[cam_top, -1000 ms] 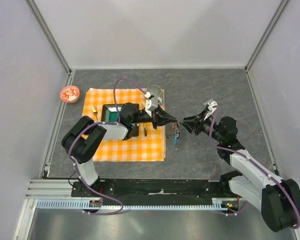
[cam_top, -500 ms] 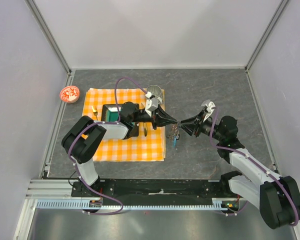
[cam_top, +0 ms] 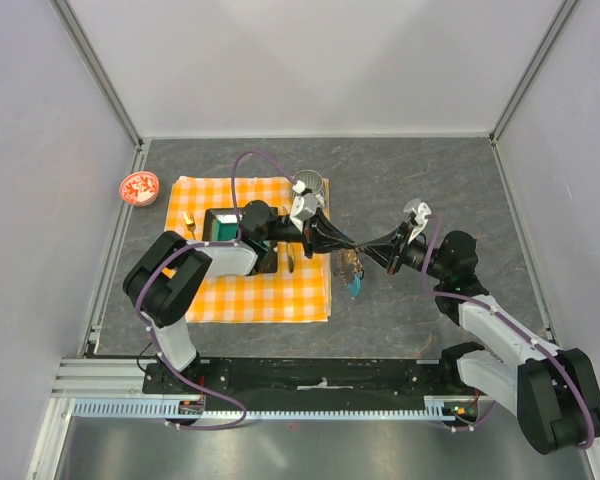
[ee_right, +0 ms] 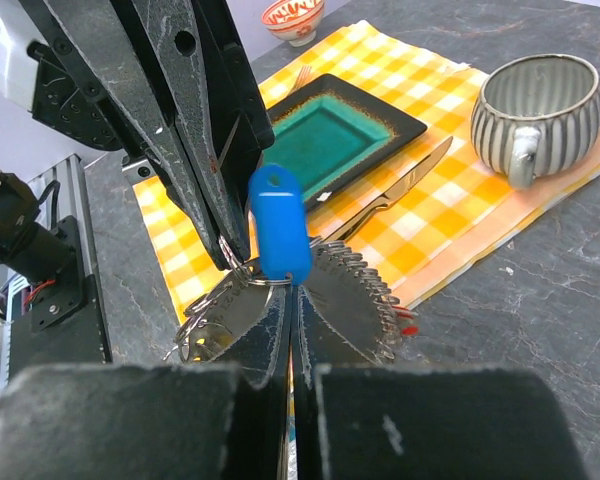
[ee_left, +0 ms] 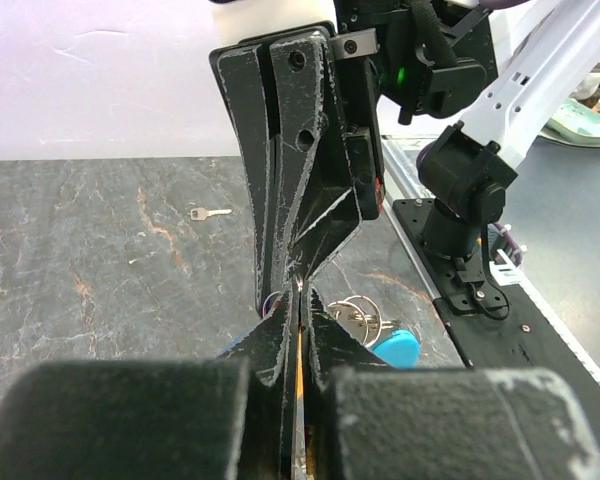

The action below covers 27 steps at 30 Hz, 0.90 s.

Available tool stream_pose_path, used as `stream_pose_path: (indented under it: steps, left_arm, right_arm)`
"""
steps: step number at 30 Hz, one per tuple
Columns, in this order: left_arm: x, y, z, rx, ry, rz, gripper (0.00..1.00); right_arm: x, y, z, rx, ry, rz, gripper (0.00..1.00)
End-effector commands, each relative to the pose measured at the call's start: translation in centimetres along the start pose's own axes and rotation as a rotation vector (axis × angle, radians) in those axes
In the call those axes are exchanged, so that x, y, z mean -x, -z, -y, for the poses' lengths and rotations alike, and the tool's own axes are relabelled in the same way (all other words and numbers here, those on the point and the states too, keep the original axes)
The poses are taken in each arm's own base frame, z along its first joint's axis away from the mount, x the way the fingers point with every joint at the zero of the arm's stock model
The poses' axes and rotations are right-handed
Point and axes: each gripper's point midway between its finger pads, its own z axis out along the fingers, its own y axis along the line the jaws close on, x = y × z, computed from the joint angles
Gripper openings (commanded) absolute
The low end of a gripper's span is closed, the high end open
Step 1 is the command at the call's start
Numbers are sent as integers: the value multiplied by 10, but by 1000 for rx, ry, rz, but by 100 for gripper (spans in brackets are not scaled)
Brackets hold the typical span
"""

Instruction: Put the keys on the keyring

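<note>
Your white-and-black arms carry purple cables behind the left claw and right claw, both scuffed matte black.

Orange checked cloth bears teal plate, knife, ribbed grey cup; red bowl off cloth, leftward.

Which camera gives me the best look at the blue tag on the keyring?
Right wrist: the blue tag stands whole and close there. Left wrist shows only a corner of it, low down. In the top view it is a tiny blue speck.
</note>
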Motion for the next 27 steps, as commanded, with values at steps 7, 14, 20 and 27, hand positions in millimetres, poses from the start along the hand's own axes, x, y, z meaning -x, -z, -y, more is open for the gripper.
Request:
stream_pose_path:
  steps: [7,14,20,27]
  left_arm:
    - [68,-8,26,-144,-334,161,2]
    - [64,-11,24,-149,-327,160,2]
    - [61,-13,22,-143,-325,163,2]
    - [61,-15,21,-133,-322,169,2]
  right_arm:
    - [20,-4,-20,130,42,45,0]
    - [21,-4,-31,203,32,37,0]
    - [22,-6,-37,235,35,28,0]
    - [14,-15,-37,235,19,-25,0]
